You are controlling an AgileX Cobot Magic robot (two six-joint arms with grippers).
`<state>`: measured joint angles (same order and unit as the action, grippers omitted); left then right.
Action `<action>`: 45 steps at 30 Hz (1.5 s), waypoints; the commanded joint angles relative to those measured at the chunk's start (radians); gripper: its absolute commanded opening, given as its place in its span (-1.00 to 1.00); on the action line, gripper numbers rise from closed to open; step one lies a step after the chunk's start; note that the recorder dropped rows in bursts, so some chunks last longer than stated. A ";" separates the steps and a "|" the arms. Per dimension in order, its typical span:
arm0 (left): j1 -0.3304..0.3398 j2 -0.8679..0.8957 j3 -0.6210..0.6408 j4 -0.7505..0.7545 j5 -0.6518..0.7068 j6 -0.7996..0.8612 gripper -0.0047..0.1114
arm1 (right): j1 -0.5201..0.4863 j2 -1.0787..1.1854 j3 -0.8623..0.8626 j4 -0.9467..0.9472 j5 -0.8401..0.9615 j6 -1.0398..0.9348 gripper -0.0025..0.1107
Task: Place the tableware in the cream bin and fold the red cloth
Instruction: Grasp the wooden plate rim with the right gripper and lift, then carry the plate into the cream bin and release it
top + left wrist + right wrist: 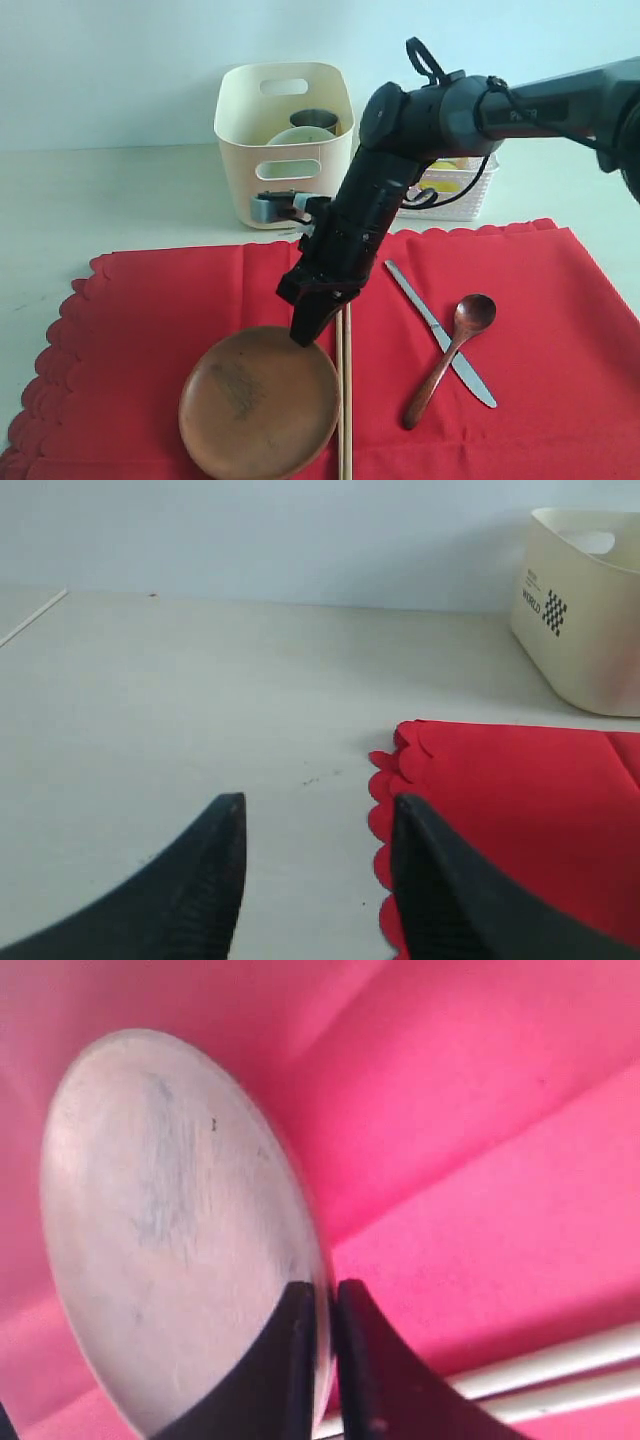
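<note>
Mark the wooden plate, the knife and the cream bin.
wooden plate [250, 410]: exterior view, centre of its face.
knife [420, 305]: exterior view, on the handle.
cream bin [237, 150]: exterior view, front wall beside the handle cutout.

The plate [258, 403] is brown wood, smooth, with a dull scuffed patch. The chopsticks [345, 400] are pale wood. The spoon [432, 382] is dark wood with a soft shine. The knife [415, 298] is shiny metal. The cloth [560, 330] is red fabric, matt, with faint creases. The bin [240, 160] is smooth cream plastic. The table [100, 190] is pale and matt.
</note>
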<state>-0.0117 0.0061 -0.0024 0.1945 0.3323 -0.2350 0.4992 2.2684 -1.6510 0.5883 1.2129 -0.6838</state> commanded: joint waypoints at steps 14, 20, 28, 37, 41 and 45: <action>0.003 -0.006 0.002 0.001 -0.006 -0.005 -0.14 | -0.110 -0.166 -0.013 0.104 -0.039 0.033 -0.96; 0.003 -0.006 0.002 0.001 -0.006 -0.005 -0.14 | -0.150 -0.166 -0.108 0.146 -0.043 0.067 -0.96; 0.003 -0.006 0.002 0.001 -0.006 -0.005 -0.14 | -0.198 -0.157 -0.325 0.153 -0.004 0.165 -0.96; 0.003 -0.006 0.002 0.001 -0.006 -0.005 -0.14 | -0.257 -0.080 -0.509 0.231 -0.016 0.222 -0.96; 0.003 -0.006 0.002 0.001 -0.006 -0.005 -0.14 | -0.297 -0.014 -0.623 0.279 -0.048 0.274 -0.96; 0.003 -0.006 0.002 0.001 -0.006 -0.005 -0.14 | -0.333 0.075 -0.750 0.320 -0.123 0.339 -0.96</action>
<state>-0.0117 0.0061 -0.0024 0.1945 0.3323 -0.2350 0.1909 2.2915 -2.3214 0.8534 1.1527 -0.3936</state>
